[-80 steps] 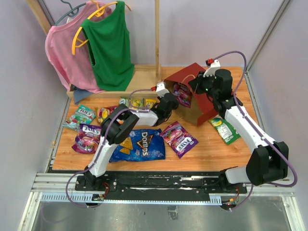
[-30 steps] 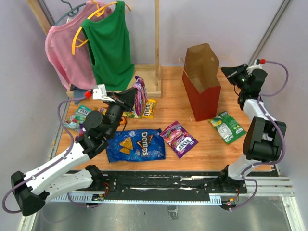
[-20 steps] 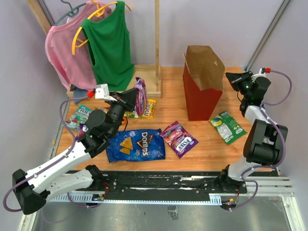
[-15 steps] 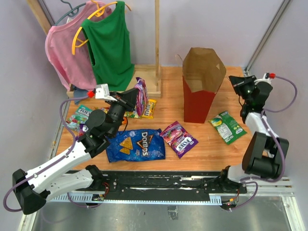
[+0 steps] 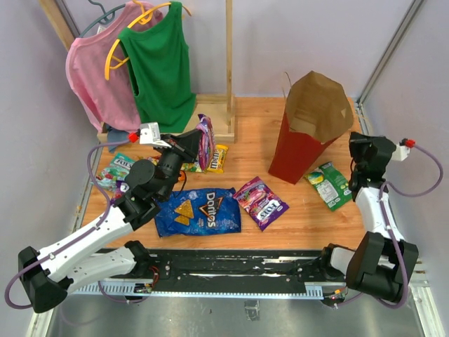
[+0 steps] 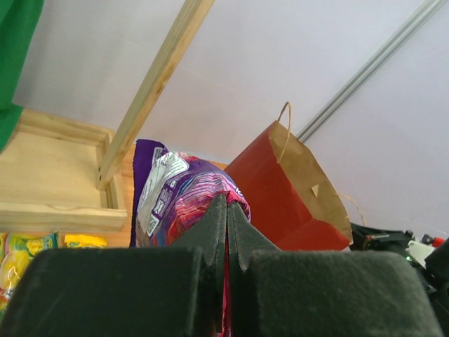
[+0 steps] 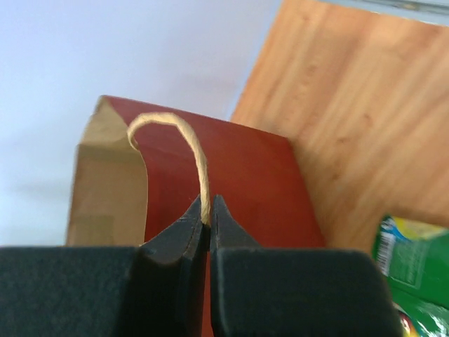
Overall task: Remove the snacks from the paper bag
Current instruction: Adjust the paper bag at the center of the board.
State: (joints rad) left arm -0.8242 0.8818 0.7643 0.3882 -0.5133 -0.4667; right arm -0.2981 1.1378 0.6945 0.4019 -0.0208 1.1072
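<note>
Left pincer [image 6: 226,216]: clamped on a purple-pink packet [image 6: 184,188], fingers pressed together over its upper part. The packet is held upright, clear of the bench [image 5: 252,144], at roughly 10 o'clock of the bench in the top view, just in front of the wooden rack [image 5: 228,63].

Right pincer [image 7: 206,223]: closed on the twisted handle [image 7: 184,133] of the paper bag [image 5: 298,156], with the loop arching up out of the fingertips.

The bag sits at about 2 o'clock on the bench. It is tilted, with its top leaning toward 3 o'clock and the right arm, and the brown inside faces the top camera. Its base looks to be on the bench, but the top view can't confirm contact.

Snacks lying on the bench, outside the bag:
- Doritos bag [image 5: 200,212] lies flat at 7 o'clock.
- A purple packet [image 5: 261,202] lies just at 3 o'clock of the Doritos, near 6 o'clock of the bench.
- A green packet [image 5: 331,184] is at 4 o'clock, beside the bag base and next to the right arm.
- A yellow packet [image 5: 219,158] is just below the held packet.
- A teal packet [image 5: 116,168] sits at the 9 o'clock edge, partly hidden behind the left arm.

A green top [image 5: 160,63] and a pink top [image 5: 95,74] hang at 11 o'clock.
</note>
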